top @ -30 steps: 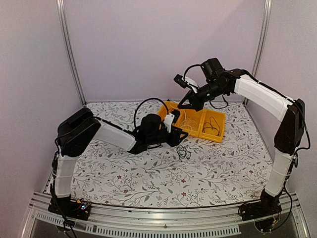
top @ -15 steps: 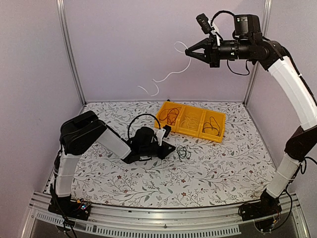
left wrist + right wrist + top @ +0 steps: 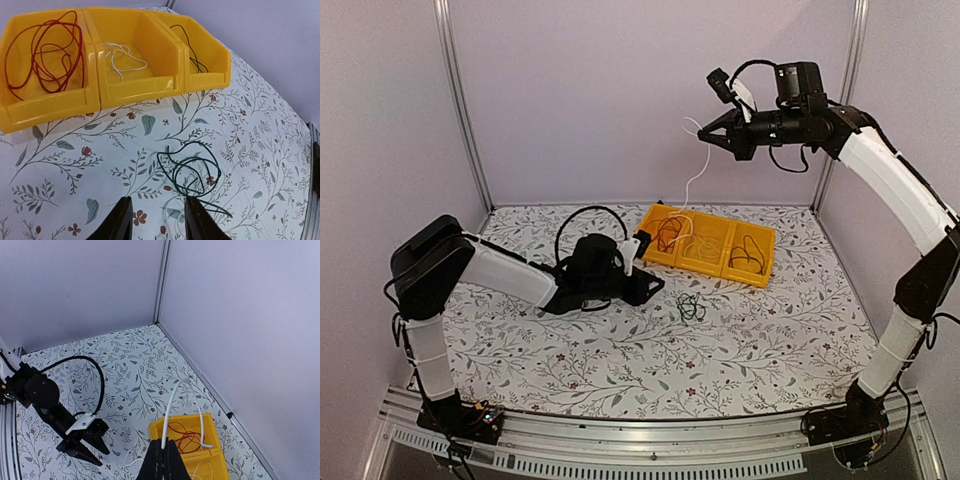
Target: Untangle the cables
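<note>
The right gripper (image 3: 705, 137) is high in the air, at about 1 o'clock from the middle of the flowered table (image 3: 770, 340). Its jaws are pressed together on the white cable (image 3: 697, 180). From the wrist view, the cable makes an arch just beyond the fingertips and then falls down. Its lower part hangs in the air, and some loops of another white cable lie in the middle compartment of the yellow tray.

The tray stands at 12 o'clock on the table and has three compartments. The red cable (image 3: 45, 50) is coiled in the left one. The black cable (image 3: 192, 47) lies in the right one. So each of the three cables in the tray has its own place and is apart from the others.

The dark green cable (image 3: 192, 172) lies on the table as a small loose coil, at 6 o'clock from the tray and not touching it. The left gripper (image 3: 157, 222) is low over the table at 9 o'clock from this coil, with its jaws about half apart and nothing between them. The coil is just in front of its fingertips.

I judge that the task is mostly done: the cables are separated. What is left is to put down the white cable and release it, and perhaps to deal with the green one.
</note>
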